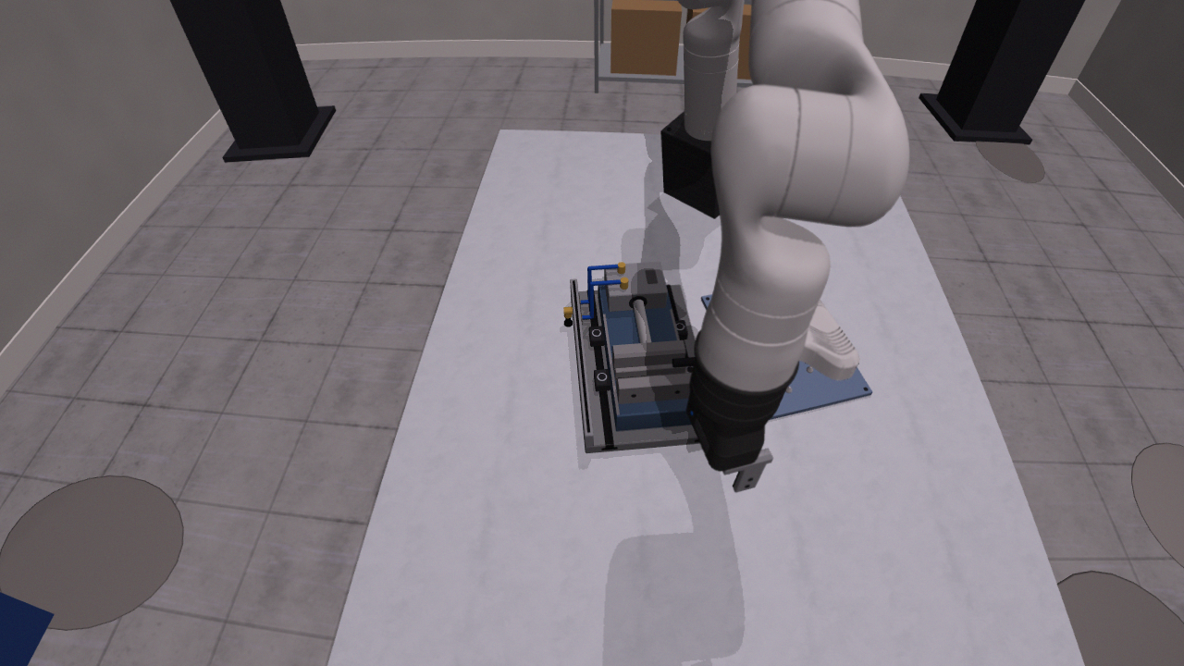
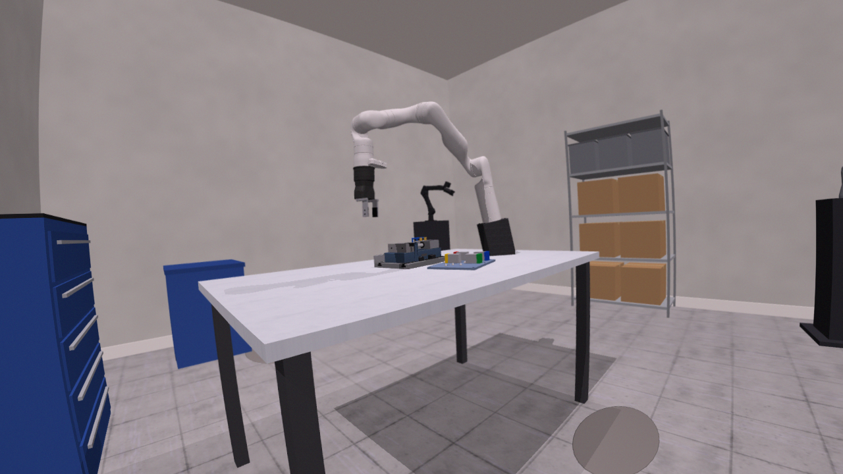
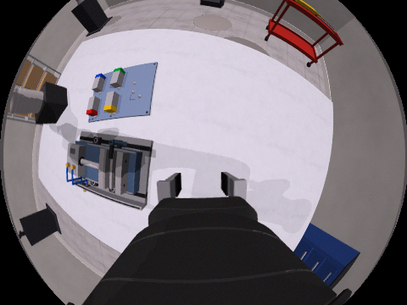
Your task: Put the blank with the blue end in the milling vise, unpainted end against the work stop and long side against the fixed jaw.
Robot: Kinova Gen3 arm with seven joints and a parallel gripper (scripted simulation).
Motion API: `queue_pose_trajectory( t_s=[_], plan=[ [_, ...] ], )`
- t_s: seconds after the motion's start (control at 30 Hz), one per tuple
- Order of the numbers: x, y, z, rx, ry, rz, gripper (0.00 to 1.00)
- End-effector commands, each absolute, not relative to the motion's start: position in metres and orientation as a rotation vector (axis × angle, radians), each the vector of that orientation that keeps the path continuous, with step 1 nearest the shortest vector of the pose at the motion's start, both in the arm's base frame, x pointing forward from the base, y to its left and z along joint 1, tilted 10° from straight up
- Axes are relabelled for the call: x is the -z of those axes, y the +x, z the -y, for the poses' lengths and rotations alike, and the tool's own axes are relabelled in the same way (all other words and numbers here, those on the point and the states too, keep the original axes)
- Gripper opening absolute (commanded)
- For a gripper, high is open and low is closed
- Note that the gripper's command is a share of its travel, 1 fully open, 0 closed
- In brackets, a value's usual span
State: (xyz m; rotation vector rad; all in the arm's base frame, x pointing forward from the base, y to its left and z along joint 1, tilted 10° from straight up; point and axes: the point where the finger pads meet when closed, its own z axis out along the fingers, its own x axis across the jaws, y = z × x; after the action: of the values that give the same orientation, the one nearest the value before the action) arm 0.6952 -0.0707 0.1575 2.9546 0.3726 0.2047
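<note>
The blank with the blue end (image 2: 486, 255) (image 3: 98, 83), a grey block, lies on the blue plate (image 1: 828, 397) (image 2: 438, 266) (image 3: 144, 93), its painted end away from the vise (image 1: 649, 388) (image 2: 406, 255) (image 3: 103, 163). The green-ended blank (image 2: 471, 258) (image 3: 117, 79) beside it points likewise; the red-ended (image 3: 93, 104) and yellow-ended (image 2: 454, 259) (image 3: 112, 101) blanks point toward the vise. The vise, grey and blue, stands near the plate, its jaws apart, with the fixed jaw (image 1: 649, 389) (image 3: 125, 169) at the end without hoses.
</note>
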Motion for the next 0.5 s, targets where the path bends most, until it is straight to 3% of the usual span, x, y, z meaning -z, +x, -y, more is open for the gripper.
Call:
queue_pose_trajectory(
  t_s=[0.0, 0.47],
  plan=[
    [-0.158, 0.692, 0.069, -0.181, 2.976, -0.338, 1.00],
    [-0.162, 0.654, 0.051, -0.183, 2.974, -0.341, 1.00]
  ],
)
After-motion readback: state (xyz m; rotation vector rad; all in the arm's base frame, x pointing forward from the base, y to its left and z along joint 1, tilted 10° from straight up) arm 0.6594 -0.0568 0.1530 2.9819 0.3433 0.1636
